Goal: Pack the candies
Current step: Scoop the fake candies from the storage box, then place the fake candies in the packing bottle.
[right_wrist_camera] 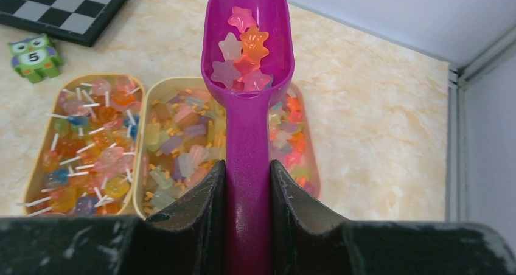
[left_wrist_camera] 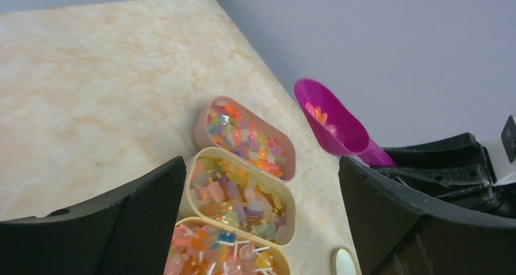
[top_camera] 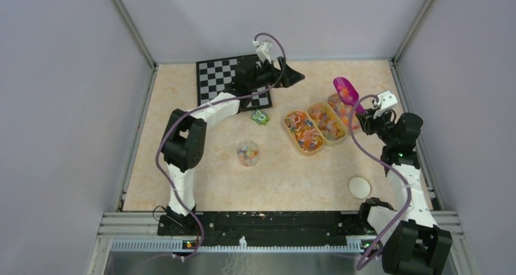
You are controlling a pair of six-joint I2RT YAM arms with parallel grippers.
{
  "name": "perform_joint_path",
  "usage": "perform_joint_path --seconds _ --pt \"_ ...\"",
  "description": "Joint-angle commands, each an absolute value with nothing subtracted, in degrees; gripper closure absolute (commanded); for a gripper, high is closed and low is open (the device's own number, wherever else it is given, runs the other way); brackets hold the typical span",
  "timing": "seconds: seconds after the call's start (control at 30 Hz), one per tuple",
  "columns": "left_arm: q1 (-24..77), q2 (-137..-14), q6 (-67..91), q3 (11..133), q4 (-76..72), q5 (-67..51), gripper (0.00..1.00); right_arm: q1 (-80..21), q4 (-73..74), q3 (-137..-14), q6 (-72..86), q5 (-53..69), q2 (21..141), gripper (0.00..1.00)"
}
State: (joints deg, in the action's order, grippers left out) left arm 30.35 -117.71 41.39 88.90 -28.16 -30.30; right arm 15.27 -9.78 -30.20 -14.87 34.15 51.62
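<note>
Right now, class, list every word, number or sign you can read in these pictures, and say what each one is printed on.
"5": on the front of the small green owl block, in the right wrist view.
Top view: the same block is too small to read.
No other text shows on the chessboard, the magenta scoop or the trays.

Top cam: high at near edge, looks down on whole table [top_camera: 182, 184]. Left wrist: oblique, mid-range, toward the trays [left_wrist_camera: 249, 165]. Right wrist: close above same trays, sighting along scoop [right_wrist_camera: 246, 159].
</note>
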Motion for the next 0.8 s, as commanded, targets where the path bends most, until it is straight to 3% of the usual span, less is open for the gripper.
perform_joint_path --seconds 0.0,0.23,0.53,0.77 --pt "25.9 -107.5 34.8 85.6 -23.8 -29.5 0.01 9.4 -9.5 -33.7 -17.0 32.6 51.6 1.00" --pt "18.8 -93.7 27.1 81.3 -10.2 -25.9 0.01 1.8 -5.1 -35.8 -14.9 28.7 51.1 1.00" --pt "17.2 -75.3 15.9 71.4 1.9 -16.3 0.01 -12.1 -1.6 -37.4 -15.2 22.9 50.1 1.00" --pt "17.2 -54.5 10.5 54.0 -1.7 -2.8 0.01 -19.0 -1.1 -37.0 -14.8 21.6 48.2 1.00"
